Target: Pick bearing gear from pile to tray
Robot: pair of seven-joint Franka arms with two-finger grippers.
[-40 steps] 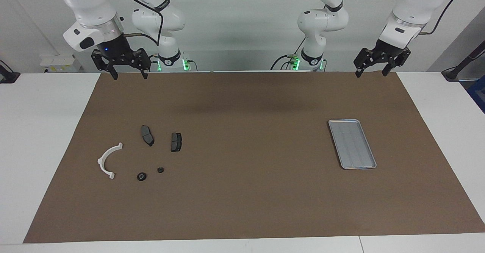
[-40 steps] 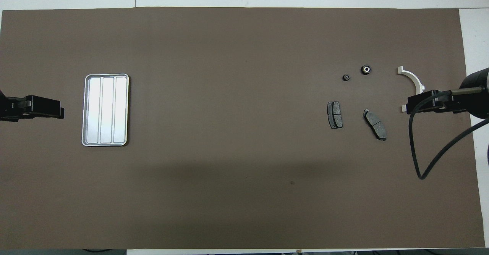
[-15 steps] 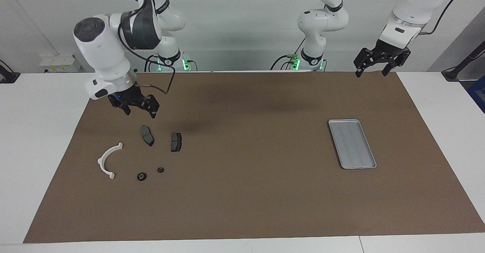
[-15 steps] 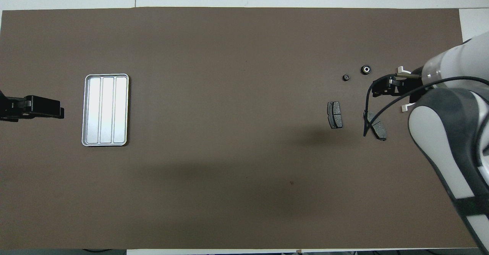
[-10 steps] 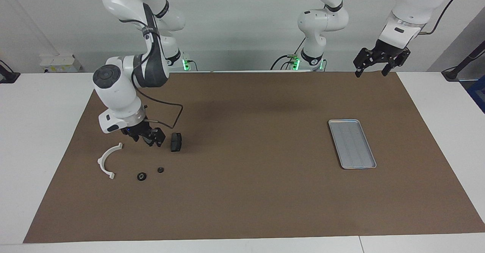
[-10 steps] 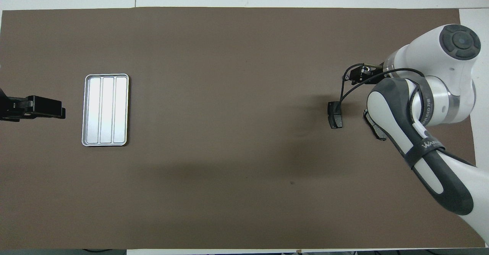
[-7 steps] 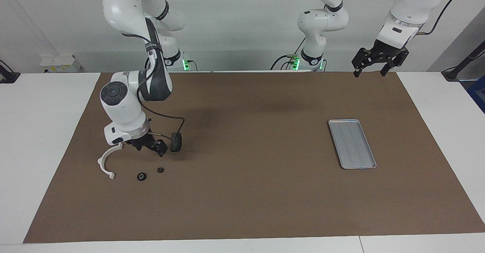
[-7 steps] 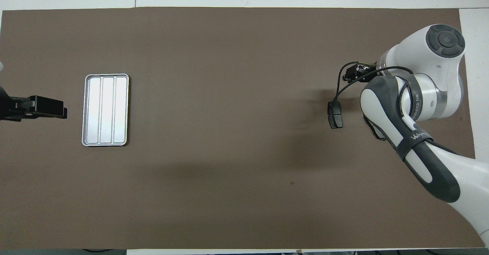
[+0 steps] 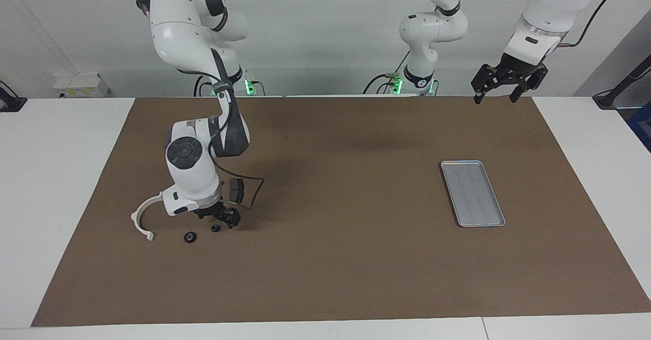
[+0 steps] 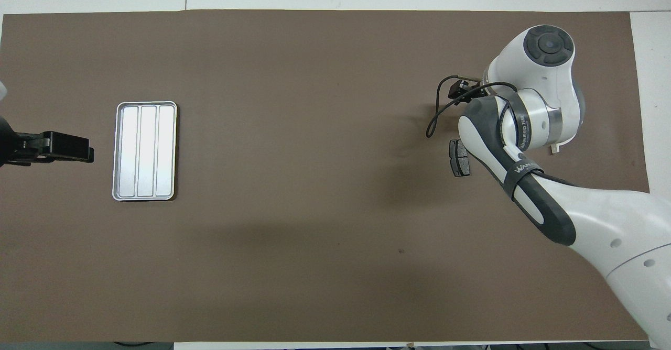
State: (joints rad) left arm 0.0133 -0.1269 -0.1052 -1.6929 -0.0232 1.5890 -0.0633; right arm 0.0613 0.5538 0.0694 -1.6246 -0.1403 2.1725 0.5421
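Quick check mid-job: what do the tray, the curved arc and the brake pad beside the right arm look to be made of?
Tray: looks like bare metal, probably aluminium, silver with a dull sheen and pressed lengthwise grooves.
Curved arc: likely moulded plastic, plain matt white with small end tabs.
Brake pad: dark grey, matt, grainy-looking face; probably friction compound, backing not visible.

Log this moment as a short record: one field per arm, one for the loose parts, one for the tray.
right gripper: low over the smaller black round piece, in the pile of loose parts; contact not clear
left gripper: waits raised over the mat near the tray, jaws open
pile: white curved plastic arc, larger black round piece, one dark grey brake pad showing beside the right arm
tray: small silver metal tray toward the left arm's end, nothing in it
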